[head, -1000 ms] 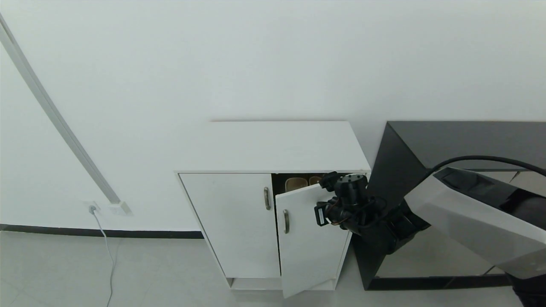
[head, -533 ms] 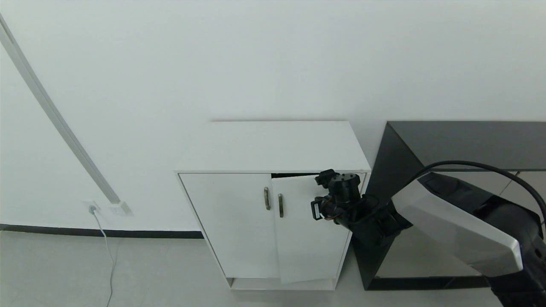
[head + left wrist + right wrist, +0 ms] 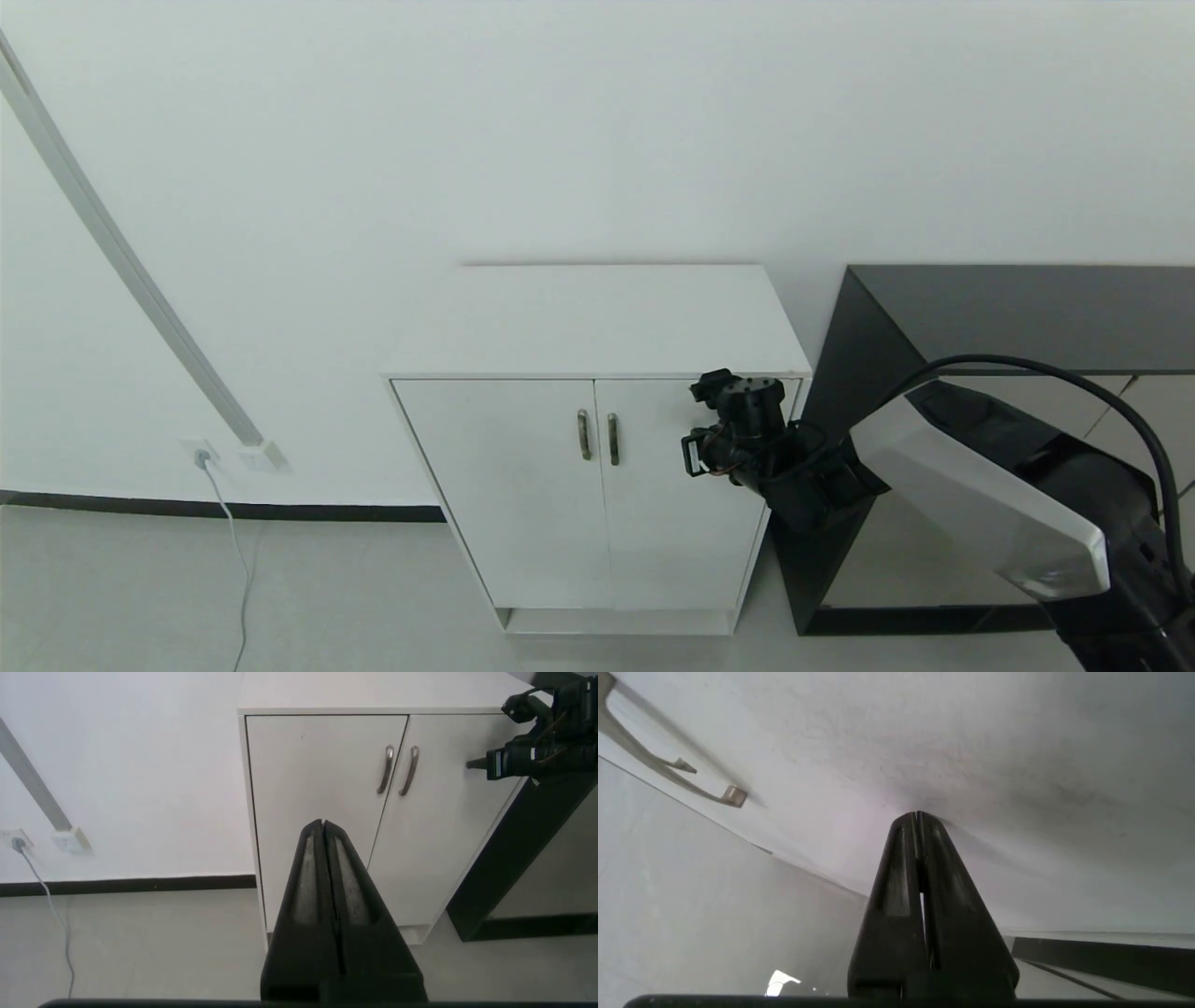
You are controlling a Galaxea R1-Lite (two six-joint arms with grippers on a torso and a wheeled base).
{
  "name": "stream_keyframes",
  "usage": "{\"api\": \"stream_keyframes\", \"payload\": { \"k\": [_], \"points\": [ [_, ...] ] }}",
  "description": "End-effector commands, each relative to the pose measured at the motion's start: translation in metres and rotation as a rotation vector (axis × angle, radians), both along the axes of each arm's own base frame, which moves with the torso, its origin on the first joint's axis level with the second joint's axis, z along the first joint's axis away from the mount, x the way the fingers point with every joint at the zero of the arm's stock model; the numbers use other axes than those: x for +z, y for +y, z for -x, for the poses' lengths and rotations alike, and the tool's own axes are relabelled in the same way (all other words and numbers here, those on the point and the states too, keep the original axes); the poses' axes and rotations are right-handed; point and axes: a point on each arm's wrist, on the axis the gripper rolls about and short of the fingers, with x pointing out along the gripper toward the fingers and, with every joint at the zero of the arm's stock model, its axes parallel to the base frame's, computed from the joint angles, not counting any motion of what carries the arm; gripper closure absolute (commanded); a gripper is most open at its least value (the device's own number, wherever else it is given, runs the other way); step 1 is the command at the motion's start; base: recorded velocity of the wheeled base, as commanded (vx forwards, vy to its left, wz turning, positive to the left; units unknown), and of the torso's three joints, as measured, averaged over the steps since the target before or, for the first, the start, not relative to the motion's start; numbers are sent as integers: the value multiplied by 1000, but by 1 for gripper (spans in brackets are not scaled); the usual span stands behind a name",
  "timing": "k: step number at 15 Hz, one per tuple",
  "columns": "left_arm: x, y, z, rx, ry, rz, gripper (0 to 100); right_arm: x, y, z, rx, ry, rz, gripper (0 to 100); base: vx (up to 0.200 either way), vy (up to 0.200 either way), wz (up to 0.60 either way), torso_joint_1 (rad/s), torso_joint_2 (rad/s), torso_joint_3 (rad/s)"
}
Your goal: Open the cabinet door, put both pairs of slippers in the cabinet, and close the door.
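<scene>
Right claw (image 3: 918,821), pinched together, touches the white wooden cabinet door (image 3: 681,504): stiff, likely light-swinging, best taken by its slim metal handle (image 3: 613,439).

The white cabinet (image 3: 597,322) stands upright on the floor against the wall, toward 6 o'clock from the head view's middle. Its left door (image 3: 504,495) and right door (image 3: 672,532) are both shut flush. 2 slim metal handles (image 3: 583,435) stand upright beside the centre seam, toward 12 o'clock on the doors.
</scene>
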Motion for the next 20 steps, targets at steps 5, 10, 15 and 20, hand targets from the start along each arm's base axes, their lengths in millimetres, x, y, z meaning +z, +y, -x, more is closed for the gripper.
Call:
{"api": "stream_keyframes", "payload": {
  "k": [5, 10, 15, 20],
  "points": [
    [0, 0, 0, 0, 1, 0, 100, 3, 1, -2, 0, -8, -5, 100, 0, 0, 0, 0, 0, 0],
    [0, 0, 0, 0, 1, 0, 100, 3, 1, -3, -2, -8, -5, 100, 0, 0, 0, 0, 0, 0],
    [0, 0, 0, 0, 1, 0, 100, 4, 2, -3, -1, -10, -4, 100, 0, 0, 0, 0, 0, 0],
    [0, 0, 0, -1, 1, 0, 100, 3, 2, -5, -1, -12, -4, 100, 0, 0, 0, 0, 0, 0]
  ]
}}
